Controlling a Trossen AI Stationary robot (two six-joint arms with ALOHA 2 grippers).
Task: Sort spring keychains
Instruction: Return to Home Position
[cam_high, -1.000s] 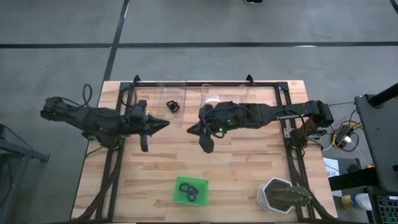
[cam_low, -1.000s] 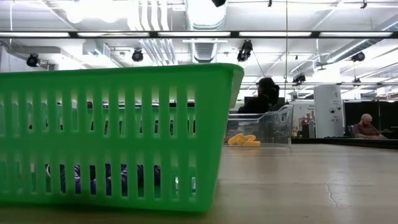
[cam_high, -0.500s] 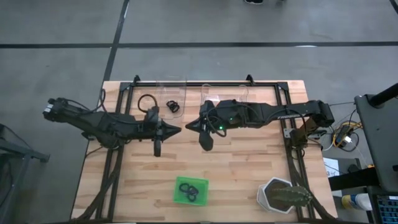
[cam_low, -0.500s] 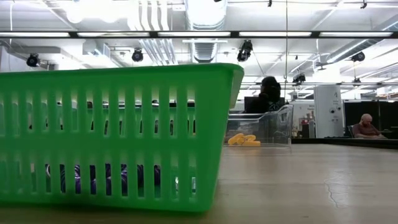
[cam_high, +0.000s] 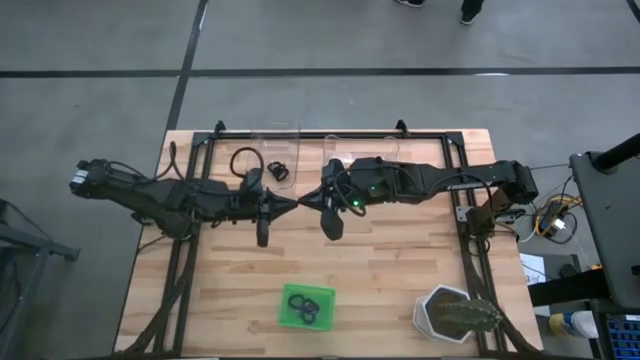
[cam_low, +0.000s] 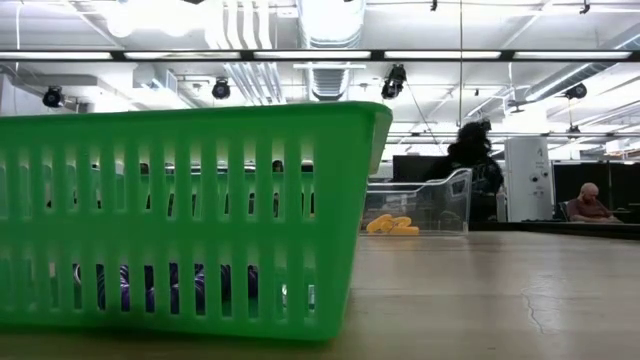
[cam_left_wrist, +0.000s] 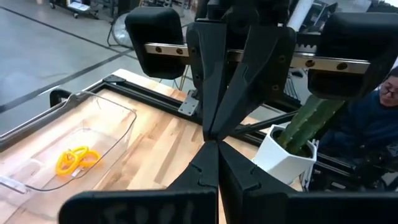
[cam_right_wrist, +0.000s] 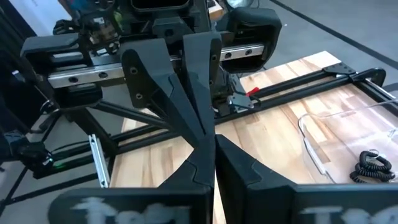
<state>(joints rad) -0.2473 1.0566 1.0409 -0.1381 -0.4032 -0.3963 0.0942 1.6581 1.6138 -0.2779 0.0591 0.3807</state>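
Closest to the low cam is the green tray (cam_low: 200, 120), and its slatted wall fills most of that view and blocks nearly everything behind it. Through the slots you only get slivers of the purple keychains (cam_high: 300, 302) lying on its floor. From above they're a dark tangle, maybe three rings, can't count them for sure. Over at the near right corner of the table (cam_high: 400, 260) there's one cactus (cam_high: 468, 314) in one white pot (cam_high: 432, 310).

Mid-table, the left gripper (cam_high: 293, 205) and right gripper (cam_high: 306, 204) hang nose to nose, and I can't tell if the tips actually touch. Both have their fingers clamped together on nothing.

Along the far edge are the clear trays (cam_low: 445, 200). I make out two faint outlines from above. One holds the orange keychains (cam_left_wrist: 74, 160), which look like two overlapping loops. Another holds the black keychains (cam_high: 278, 171), a small clump that's too small to count, and the right wrist view crops it at the frame edge.

Past the table there are two people: a person (cam_low: 470, 160) standing, mostly a dark shape, and a seated person (cam_low: 590, 205) who's partly hidden
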